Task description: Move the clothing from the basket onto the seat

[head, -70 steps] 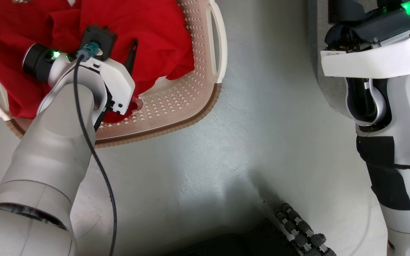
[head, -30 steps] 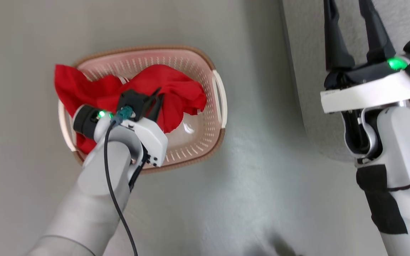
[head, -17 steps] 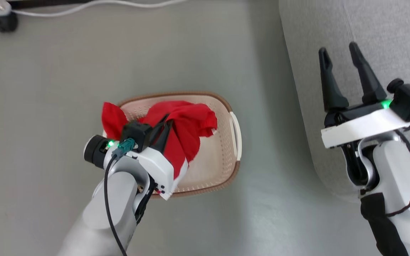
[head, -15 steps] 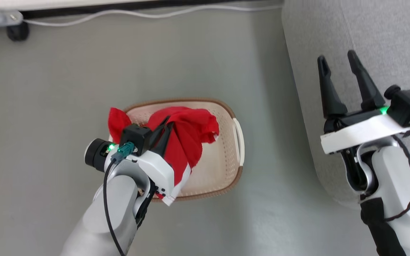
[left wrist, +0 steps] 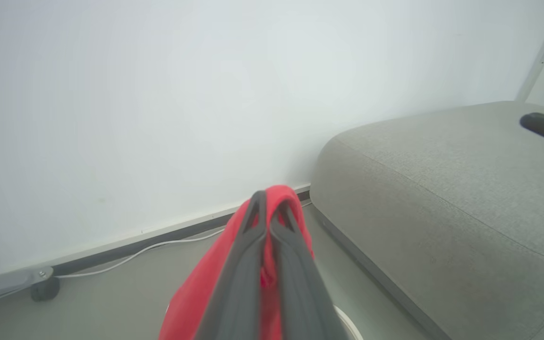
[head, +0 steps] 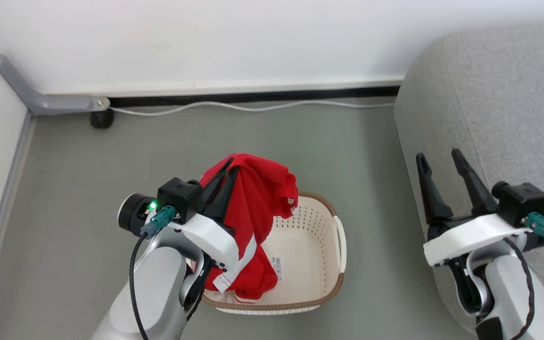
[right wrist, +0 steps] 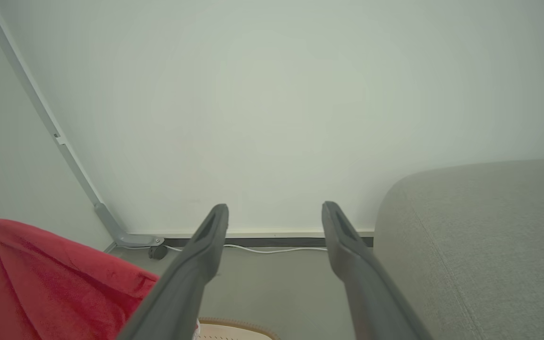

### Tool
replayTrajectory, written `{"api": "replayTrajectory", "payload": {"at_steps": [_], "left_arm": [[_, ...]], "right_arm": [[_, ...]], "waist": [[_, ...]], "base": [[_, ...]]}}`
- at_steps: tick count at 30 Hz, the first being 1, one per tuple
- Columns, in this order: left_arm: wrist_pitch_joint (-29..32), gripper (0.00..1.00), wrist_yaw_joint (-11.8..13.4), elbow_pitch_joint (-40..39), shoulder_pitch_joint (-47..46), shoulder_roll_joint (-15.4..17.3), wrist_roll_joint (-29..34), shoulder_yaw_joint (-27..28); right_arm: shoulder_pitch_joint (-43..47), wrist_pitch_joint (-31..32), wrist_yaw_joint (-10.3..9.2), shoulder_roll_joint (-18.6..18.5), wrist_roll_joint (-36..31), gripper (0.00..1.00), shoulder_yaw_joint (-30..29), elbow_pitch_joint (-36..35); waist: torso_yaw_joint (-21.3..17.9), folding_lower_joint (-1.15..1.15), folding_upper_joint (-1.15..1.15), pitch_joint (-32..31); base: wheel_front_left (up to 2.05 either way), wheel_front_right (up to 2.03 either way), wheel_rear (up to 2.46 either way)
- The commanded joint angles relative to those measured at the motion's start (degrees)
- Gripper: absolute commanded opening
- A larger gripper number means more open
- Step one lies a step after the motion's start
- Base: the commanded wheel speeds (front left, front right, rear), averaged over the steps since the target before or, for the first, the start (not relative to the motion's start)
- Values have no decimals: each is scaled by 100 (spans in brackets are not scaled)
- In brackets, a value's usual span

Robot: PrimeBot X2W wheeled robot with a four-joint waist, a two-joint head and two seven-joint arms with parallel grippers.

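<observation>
The bright red clothing (head: 258,208) hangs from my left gripper (head: 231,164), which is shut on its top fold and holds it above the basket (head: 333,288). Its lower end with a white stripe dangles inside the cream basket with the brown rim. In the left wrist view the shut left gripper (left wrist: 268,200) pinches the red clothing (left wrist: 196,293). My right gripper (head: 438,157) stands open and empty over the edge of the light grey seat (head: 498,99). The right wrist view shows the open right gripper (right wrist: 274,213), the red clothing (right wrist: 40,283) at lower left and the seat (right wrist: 484,236) at right.
A white wall and dark baseboard run along the back, with a white cable (head: 253,107) on the grey floor. A grey metal bar with a small black wheel (head: 101,118) sits at the back left corner. The basket's label sticker (head: 276,265) shows inside.
The camera has tilted up, bringing the wall into view. My left gripper has lifted the red clothing higher, so most of it hangs clear above the basket. The right gripper stays open.
</observation>
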Motion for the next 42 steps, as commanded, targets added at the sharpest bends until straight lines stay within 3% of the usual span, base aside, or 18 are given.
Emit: {"api": "replayTrajectory", "payload": {"at_steps": [1, 16, 28, 36, 42], "left_arm": [[-60, 0, -43, -213, -51, 66, 31, 204], [-60, 0, -185, -1399, -793, 76, 53, -50], [-60, 0, -193, -1550, -937, 137, -53, -139], [-60, 0, -194, -1562, -942, 133, -35, -217], [-60, 0, -194, -1619, -907, 123, -55, -236]], "right_arm": [[31, -35, 24, 20, -11, 100, 90, -100], [233, -35, 24, 156, -11, 100, 36, 22], [107, -35, 24, 188, 56, 100, 197, -36], [-287, -35, 24, -82, 468, 100, 1281, -693], [-940, -35, 24, -680, 1033, 100, 2809, -544]], "waist": [[121, 0, 0, -219], [223, 0, 0, -398], [121, 0, 0, -370], [63, 0, 0, -303], [70, 0, 0, -279]], "base": [[0, 0, 0], [0, 0, 0], [0, 0, 0], [0, 0, 0], [0, 0, 0]]}}
